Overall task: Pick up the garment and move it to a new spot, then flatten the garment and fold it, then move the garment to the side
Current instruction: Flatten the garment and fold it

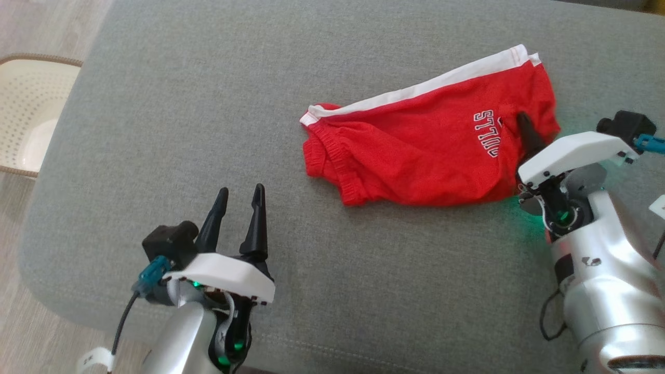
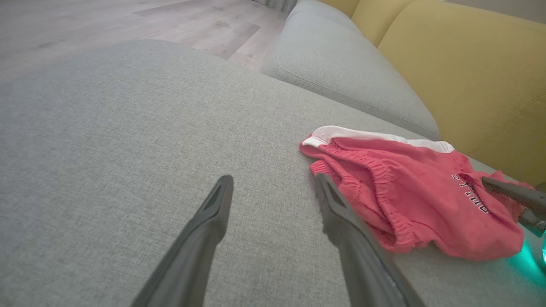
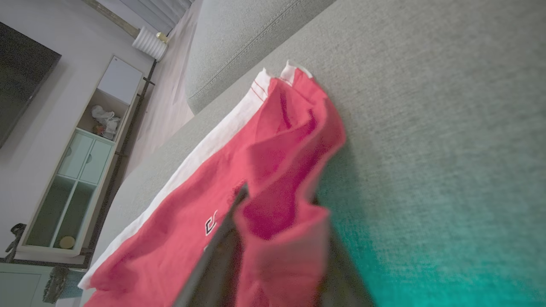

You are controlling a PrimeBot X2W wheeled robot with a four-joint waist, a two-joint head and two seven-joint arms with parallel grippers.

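Red garment (image 1: pixel 415 150) fold sits pinched between right tool (image 1: pixel 526 130) fingers, left tool (image 1: pixel 241 189) wide open, empty: lift slowly, check both layers caught.

Left gripper (image 1: pixel 241 189) fingers spread wide; right gripper (image 1: pixel 526 130) pinching garment (image 1: pixel 415 150) fold.

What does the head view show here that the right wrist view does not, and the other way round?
Head view: the left gripper, open above the bare gray cushion, and a cream perforated basket on the floor beside it.
Right wrist view: a fold of the shorts bunched between the right gripper's fingers, plus a glass-door cabinet and a dark screen on the wall.
Both: the red shorts with their white stripe lying on the cushion, and the right gripper at one end of them.
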